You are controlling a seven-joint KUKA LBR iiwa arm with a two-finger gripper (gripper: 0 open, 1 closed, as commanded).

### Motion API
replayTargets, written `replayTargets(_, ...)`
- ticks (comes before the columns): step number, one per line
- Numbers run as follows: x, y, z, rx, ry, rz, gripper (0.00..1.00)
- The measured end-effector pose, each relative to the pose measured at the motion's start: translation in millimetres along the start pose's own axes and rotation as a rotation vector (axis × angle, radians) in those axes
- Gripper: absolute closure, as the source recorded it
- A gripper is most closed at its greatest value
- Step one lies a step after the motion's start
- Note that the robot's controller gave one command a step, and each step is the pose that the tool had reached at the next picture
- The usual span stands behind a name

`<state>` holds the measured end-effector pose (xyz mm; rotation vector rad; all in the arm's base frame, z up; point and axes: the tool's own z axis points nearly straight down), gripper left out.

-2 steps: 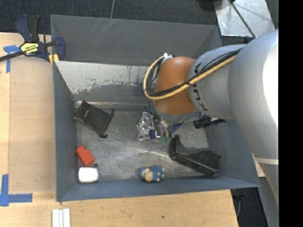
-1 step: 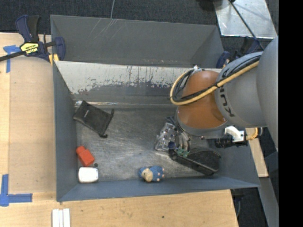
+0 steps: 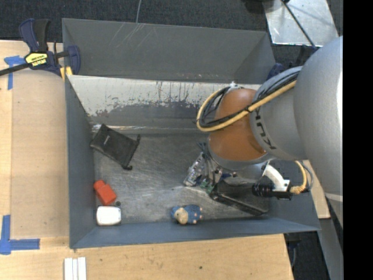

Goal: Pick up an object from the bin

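Tool [image 3: 201, 177] hangs low over the floor of the bin [image 3: 169, 51], in the right half of it, under the rounded orange cover [image 3: 233, 130] on the wrist. Yellow and black cables [image 3: 217, 105] loop over that cover, and the thick grey arm [image 3: 309, 109] comes in from the right edge of the view. The tool's metal tip is small and partly hidden by the wrist, so I cannot tell whether it is released, clenched or grasping anything. Nothing can be made out in its grip.

Nearest to the tool is a dark flat strip [image 3: 242, 203], lying on the bin floor just beside it, toward the front wall and slightly to the right. Whether the tool touches it cannot be told. A small blue and tan toy [image 3: 187, 214] lies a little in front of the tool, close to the front wall and apart from the strip.

The other things lie well away to the left of the tool. A black flat case [image 3: 115, 145] rests tilted near the back-left part of the floor. A red block [image 3: 105, 192] sits in the front-left corner, and a white rounded lump [image 3: 108, 216] lies just in front of it, almost touching it.
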<state>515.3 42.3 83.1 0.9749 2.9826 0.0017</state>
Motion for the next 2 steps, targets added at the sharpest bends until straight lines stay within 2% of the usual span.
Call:
replayTargets(1,1.0,-33,-53,-0.008,0.001,0.399,1.0)
replayTargets(2,-9.9,-23,-217,-0.003,-0.004,0.148,1.0)
